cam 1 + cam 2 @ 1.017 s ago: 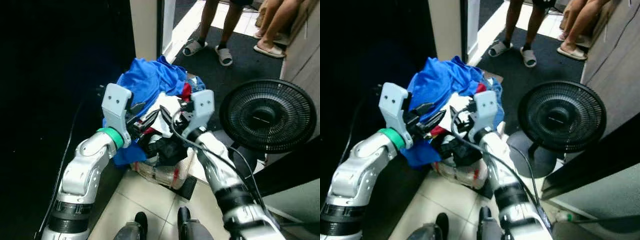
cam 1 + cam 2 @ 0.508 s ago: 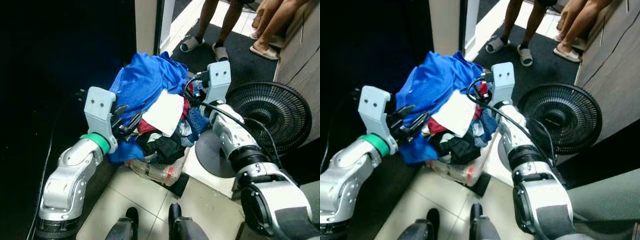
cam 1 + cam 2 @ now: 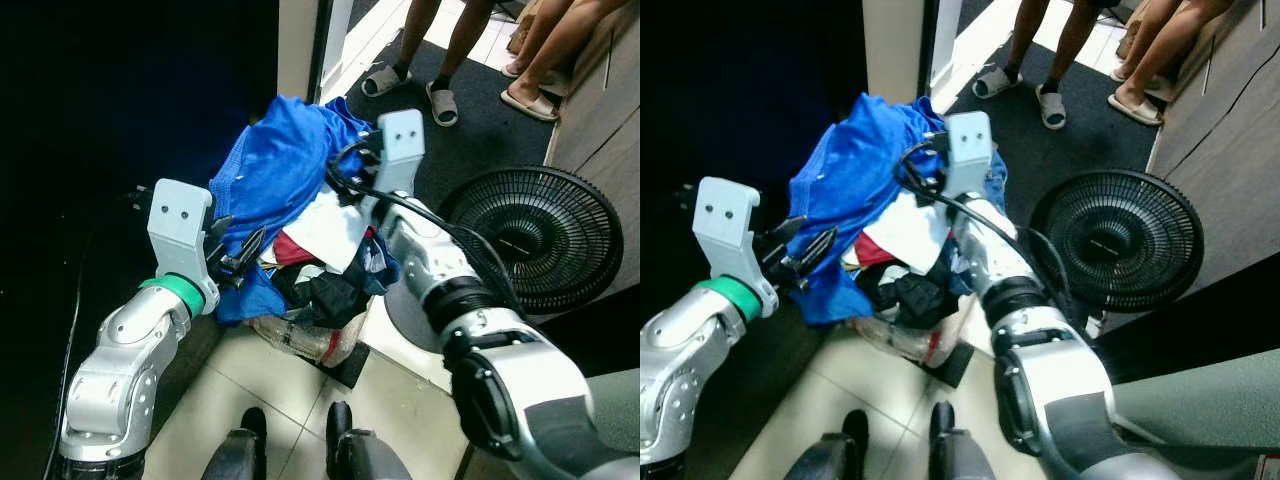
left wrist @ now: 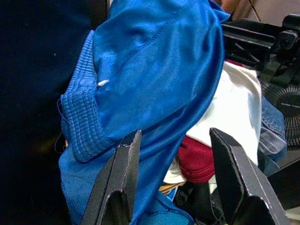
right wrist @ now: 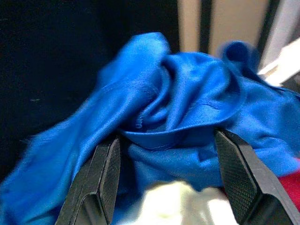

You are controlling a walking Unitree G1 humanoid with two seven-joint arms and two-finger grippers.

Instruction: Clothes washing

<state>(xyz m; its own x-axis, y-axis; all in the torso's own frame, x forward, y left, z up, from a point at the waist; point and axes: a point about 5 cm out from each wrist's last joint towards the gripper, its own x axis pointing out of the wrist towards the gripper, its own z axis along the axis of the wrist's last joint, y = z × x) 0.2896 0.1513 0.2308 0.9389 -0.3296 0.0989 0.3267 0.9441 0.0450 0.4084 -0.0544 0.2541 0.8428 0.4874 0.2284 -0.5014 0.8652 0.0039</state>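
A big heap of clothes [image 3: 310, 235] sits on the floor by a dark doorway, w/ a pair of blue pants [image 3: 285, 160] on top and white, red and black things under it. The left gripper [image 3: 238, 262] is at the near side of the heap, fingers spread wide, holding nothing — the wrist view shows the blue pants just past its fingertips [image 4: 123, 161]. The right gripper [image 5: 164, 154] is up over the top of the heap, fingers spread too, the blue folds between them but not pinched yet. So this looks like the grab step – picking up washing. Next it prob. needs to push in and squeeze the blue pants. A fan [image 3: 535, 235] stands beside the heap, and people's feet [image 3: 410, 90] are further off.
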